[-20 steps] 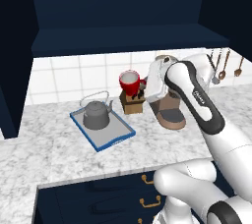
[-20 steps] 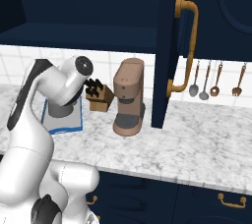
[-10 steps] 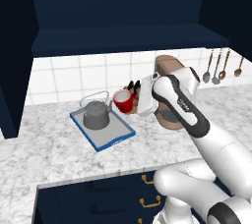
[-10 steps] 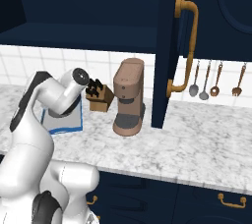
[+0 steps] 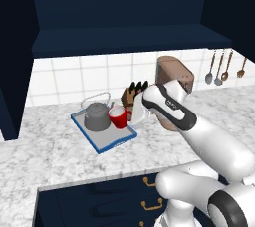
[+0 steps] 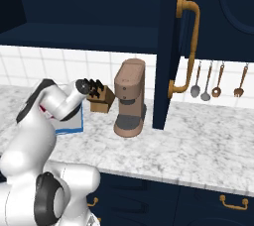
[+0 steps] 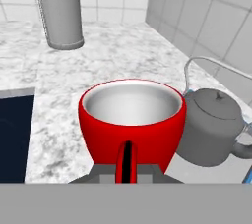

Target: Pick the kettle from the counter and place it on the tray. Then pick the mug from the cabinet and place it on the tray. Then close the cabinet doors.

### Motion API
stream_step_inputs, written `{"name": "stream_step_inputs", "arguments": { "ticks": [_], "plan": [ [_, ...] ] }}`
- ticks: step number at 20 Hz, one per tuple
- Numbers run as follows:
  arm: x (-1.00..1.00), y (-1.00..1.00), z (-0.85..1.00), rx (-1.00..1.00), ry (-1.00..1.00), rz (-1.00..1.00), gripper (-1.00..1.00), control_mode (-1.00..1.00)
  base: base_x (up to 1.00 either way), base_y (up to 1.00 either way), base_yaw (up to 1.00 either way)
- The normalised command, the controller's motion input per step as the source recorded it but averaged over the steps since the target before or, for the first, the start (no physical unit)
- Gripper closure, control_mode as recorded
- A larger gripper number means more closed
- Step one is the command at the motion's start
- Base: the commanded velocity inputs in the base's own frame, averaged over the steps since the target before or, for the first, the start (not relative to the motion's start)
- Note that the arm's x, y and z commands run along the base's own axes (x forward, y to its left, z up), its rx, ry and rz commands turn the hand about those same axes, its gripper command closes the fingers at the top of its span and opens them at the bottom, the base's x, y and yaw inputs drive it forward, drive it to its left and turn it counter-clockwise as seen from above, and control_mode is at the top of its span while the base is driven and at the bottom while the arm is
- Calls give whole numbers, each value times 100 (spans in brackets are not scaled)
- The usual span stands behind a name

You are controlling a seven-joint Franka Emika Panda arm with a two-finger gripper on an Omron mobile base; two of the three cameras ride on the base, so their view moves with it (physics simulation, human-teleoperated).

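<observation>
The red mug (image 5: 118,117) is over the right end of the blue-rimmed tray (image 5: 107,143), close beside the dark-grey kettle (image 5: 97,117) that stands on the tray. Whether the mug's base touches the tray I cannot tell. My gripper (image 5: 131,116) is at the mug's right side, shut on its loop handle. In the hand view the mug (image 7: 132,120) is seen from just behind, white inside up, its handle in my gripper (image 7: 127,170), with the kettle (image 7: 211,127) beside it. Above the marbled counter (image 5: 45,156), the cabinet (image 5: 129,37) stands open, its right door (image 6: 173,46) swung out.
A knife block (image 5: 132,94) and the brown coffee machine (image 6: 130,98) stand behind and right of the tray. Utensils (image 5: 219,67) hang on the tiled wall. The open left door (image 5: 15,76) juts out at the left. A grey cylinder (image 7: 59,9) stands on the counter beyond the mug.
My arm has carried the mug left and down, from in front of the knife block to the tray's right end beside the kettle. The gripper has stayed shut.
</observation>
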Motion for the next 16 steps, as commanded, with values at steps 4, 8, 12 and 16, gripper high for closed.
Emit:
{"name": "stream_step_inputs", "arguments": {
  "ticks": [4,8,12,16],
  "plan": [
    [28,1,-47,0,2,4,100,-100,0,0,0],
    [29,6,-48,0,0,0,100,-100,0,0,0],
    [24,18,-46,0,0,0,100,-100,0,0,0],
    [20,16,-44,0,0,0,100,-100,0,0,0]
  ]
}}
